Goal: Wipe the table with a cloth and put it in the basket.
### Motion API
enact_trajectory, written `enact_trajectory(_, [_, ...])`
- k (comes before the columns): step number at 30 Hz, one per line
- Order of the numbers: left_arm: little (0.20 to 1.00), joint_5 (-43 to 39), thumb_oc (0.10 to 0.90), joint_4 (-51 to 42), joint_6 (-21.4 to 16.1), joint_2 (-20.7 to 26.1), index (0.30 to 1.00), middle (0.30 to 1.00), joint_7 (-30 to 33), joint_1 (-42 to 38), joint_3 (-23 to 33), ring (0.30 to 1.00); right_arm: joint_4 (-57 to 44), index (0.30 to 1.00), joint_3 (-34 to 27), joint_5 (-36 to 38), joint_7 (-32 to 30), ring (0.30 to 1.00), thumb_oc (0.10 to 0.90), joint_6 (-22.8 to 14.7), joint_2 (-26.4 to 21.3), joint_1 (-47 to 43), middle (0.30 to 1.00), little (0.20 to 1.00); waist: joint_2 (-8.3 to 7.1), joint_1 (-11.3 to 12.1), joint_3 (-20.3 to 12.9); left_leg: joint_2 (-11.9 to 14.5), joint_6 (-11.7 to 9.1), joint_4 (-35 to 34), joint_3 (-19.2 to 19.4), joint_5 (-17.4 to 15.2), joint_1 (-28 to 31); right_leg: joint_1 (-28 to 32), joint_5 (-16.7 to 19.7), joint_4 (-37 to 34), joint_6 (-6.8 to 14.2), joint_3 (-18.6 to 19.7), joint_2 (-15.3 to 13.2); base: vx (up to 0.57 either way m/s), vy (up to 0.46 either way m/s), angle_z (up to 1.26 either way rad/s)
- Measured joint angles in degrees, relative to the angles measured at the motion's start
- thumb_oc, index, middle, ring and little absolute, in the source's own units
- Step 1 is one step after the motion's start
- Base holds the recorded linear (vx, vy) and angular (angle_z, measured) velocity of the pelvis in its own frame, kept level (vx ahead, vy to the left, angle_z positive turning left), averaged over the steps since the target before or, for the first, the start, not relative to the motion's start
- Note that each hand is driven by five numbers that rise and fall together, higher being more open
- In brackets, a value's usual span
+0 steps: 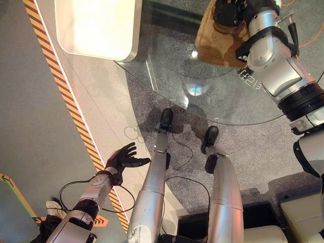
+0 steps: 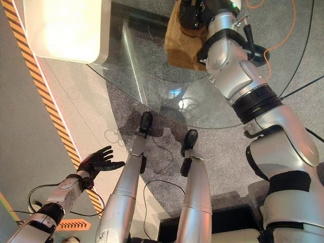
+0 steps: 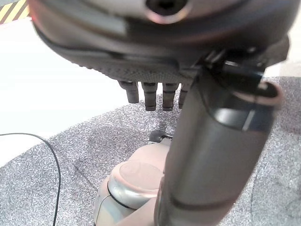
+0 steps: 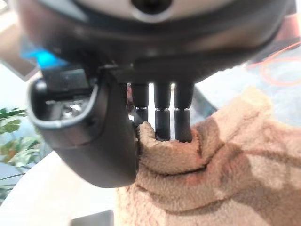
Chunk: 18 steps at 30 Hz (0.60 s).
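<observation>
My right hand's fingers (image 4: 162, 117) were pressed into a raised fold of the tan cloth (image 4: 221, 174), thumb alongside, bunching it against the glass bench (image 1: 167, 76). The cloth lay at the far right of the bench. My left hand (image 1: 123, 158) hung low at the near left, off the bench, fingers spread and grasping nothing. Assessment: wiping step in hand. Next move calls for drawing the cloth across the glass under steady pressure. A white panel (image 1: 96, 28) lay far left.
</observation>
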Motion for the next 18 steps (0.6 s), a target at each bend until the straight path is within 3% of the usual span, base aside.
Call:
enact_trajectory(9, [0.9, 0.0, 0.8, 0.0, 0.0, -0.3, 0.9, 0.9, 0.0, 0.0, 0.0, 0.9, -3.3, 0.3, 0.0, -1.3, 2.7, 0.3, 0.1, 2.3, 3.6, 0.0, 0.3, 0.2, 0.0, 0.2, 0.0, -0.2, -0.3, 0.0, -0.6, 0.3, 0.0, 0.0, -0.2, 0.6, -0.1, -0.5, -0.3, 0.0, 0.002, 0.02])
enact_trajectory(18, [0.9, 0.1, 0.8, 0.0, 0.0, -0.6, 0.9, 0.9, 0.0, 0.0, 0.2, 0.9, -3.5, 0.3, 0.0, -2.3, 3.3, 0.3, 0.1, 3.2, 4.2, 0.0, 0.3, 0.2, 0.0, 0.7, 0.0, -0.2, -0.5, -0.1, -1.3, 0.4, 0.0, 0.1, -0.5, 0.6, -0.5, -1.2, -0.4, 0.0, 0.003, 0.01])
